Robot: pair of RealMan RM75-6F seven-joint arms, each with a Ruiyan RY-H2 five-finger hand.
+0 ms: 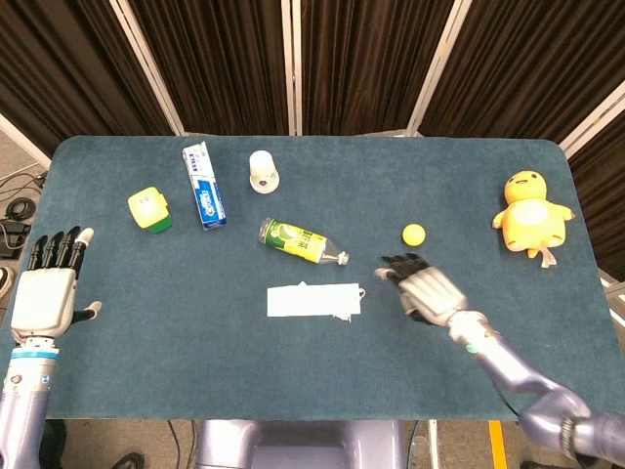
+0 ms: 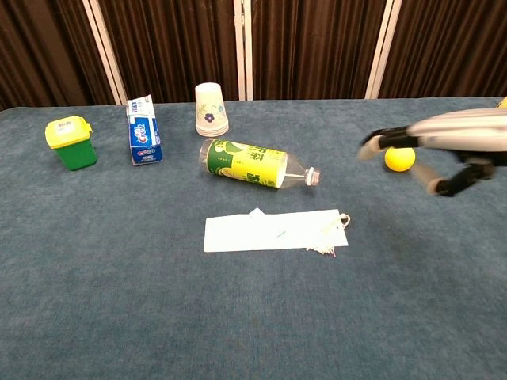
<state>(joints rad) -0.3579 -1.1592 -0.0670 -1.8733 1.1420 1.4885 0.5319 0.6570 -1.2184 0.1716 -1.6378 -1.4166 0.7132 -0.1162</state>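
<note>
1. The right hand (image 1: 427, 290) is hovering over the middle of the table (image 1: 469, 176), its fingers spread wide and holding nothing.
2. Nearest to it, a white paper strip (image 1: 313, 300) is lying flat just to its left, towards the table's near edge.
3. A yellow ball (image 1: 413, 234) is sitting just beyond the right hand, apart from it; in the chest view the fingers are crossing in front of the ball.
4. A plastic bottle (image 1: 299, 241) with a green and yellow label is lying on its side beyond the strip, its cap pointing right.
5. The left hand (image 1: 44, 293) is raised above the table's left edge, fingers apart and holding nothing.
6. Near the far left corner, a small green and yellow bin (image 1: 148, 209), a toothpaste box (image 1: 204, 185) and an upturned paper cup (image 1: 263, 169) are sitting in a row.
7. A yellow plush chick (image 1: 530, 214) is sitting by the right edge.
</note>
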